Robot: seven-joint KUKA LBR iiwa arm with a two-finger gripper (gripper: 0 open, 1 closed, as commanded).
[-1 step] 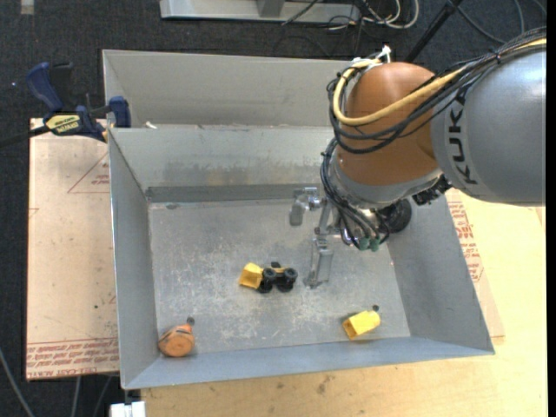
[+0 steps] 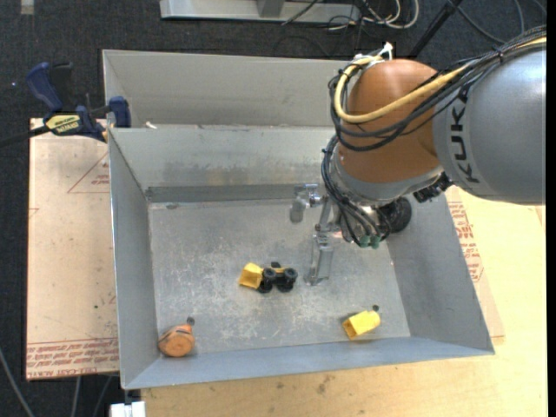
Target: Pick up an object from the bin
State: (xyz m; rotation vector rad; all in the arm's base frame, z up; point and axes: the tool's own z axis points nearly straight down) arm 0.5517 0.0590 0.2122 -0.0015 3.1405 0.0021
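Observation:
My gripper (image 2: 311, 233) hangs over the middle of the bin floor, slightly right of centre, under the orange wrist cover. Its two metal fingers stand apart with nothing between them; the lower fingertip (image 2: 319, 272) is close to the floor. Just left of that fingertip lies a small toy (image 2: 268, 277) with a yellow block at its left end and a black wheeled part at its right, a short gap from the finger. A yellow block (image 2: 361, 323) with a small black tip lies near the front wall, below and right of the gripper.
An orange, roundish thing (image 2: 176, 341) rests in the front left corner of the bin. The arm and its cables cover the bin's back right part. Bare floor stretches across the left and back of the bin.

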